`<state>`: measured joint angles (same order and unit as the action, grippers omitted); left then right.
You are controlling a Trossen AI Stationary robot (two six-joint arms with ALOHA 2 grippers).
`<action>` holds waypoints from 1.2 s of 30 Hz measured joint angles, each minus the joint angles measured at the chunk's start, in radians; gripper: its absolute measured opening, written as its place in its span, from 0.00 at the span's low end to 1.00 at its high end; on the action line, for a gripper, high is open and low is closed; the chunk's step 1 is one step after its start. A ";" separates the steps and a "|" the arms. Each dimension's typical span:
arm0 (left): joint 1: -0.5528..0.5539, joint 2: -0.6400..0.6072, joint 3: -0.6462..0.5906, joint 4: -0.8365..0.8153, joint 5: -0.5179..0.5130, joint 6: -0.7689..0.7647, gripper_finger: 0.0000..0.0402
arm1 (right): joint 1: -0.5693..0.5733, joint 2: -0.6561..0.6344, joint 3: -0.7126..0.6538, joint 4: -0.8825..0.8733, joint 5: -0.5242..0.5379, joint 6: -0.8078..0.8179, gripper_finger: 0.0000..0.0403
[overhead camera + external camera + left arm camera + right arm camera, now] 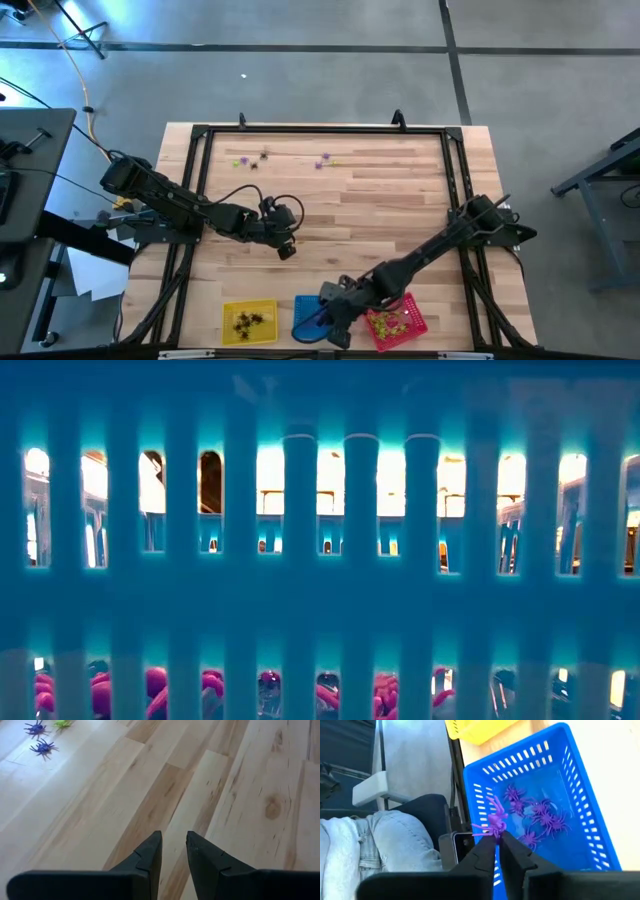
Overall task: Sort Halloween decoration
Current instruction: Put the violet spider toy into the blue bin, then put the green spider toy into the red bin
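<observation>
The left arm reached in from the left side of the desk (400, 200), stretched low across the boards toward the middle. Its gripper, the left gripper (284, 243), hung just above the bare wood with the two dark fingers (150, 852) parted by a narrow gap and nothing between them.

The right arm came in from the right edge and ran diagonally down to the near edge of the desk. The right gripper (497, 838) pointed downward, its fingers drawn nearly together, pinching a purple spider (493, 822) at the very tips.
</observation>
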<state>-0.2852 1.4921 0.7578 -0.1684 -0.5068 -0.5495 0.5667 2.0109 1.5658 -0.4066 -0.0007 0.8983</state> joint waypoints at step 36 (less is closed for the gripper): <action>-0.056 0.000 0.000 -0.244 -0.104 -0.101 0.20 | -0.613 -0.036 0.048 -0.500 -0.031 -0.599 0.31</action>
<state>-0.3416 1.4921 0.7582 -0.4128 -0.6109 -0.6501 -0.0463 1.9751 1.6142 -0.9062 -0.0316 0.2993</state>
